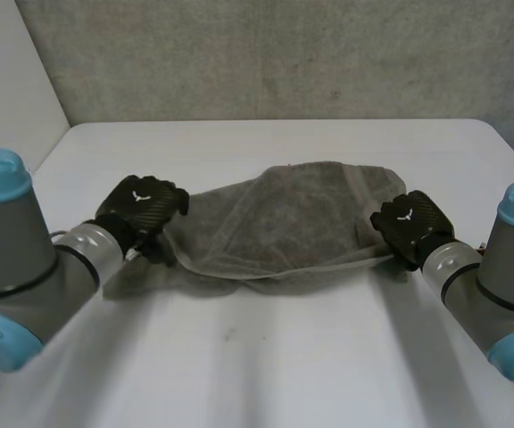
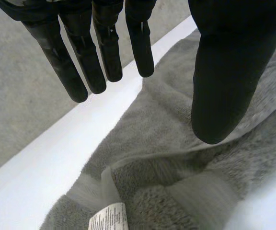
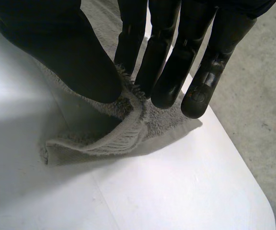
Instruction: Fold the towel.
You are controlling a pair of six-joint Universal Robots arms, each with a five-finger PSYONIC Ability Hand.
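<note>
A grey towel (image 1: 284,223) lies crumpled and partly doubled over across the middle of the white table (image 1: 266,357). My left hand (image 1: 145,207) hovers at the towel's left end. In the left wrist view its fingers (image 2: 87,62) and thumb (image 2: 224,81) are straight and apart above the towel (image 2: 176,163), holding nothing; a white care label (image 2: 108,218) shows on the cloth below. My right hand (image 1: 410,223) is at the towel's right end. In the right wrist view its thumb (image 3: 75,62) and fingers (image 3: 166,72) pinch a raised fold of the towel's edge (image 3: 123,129).
The table's far edge (image 1: 275,122) meets a grey wall behind. The table's rounded right corner (image 3: 258,201) lies just beyond my right hand, with the grey wall (image 3: 267,96) past it. Bare white tabletop stretches in front of the towel.
</note>
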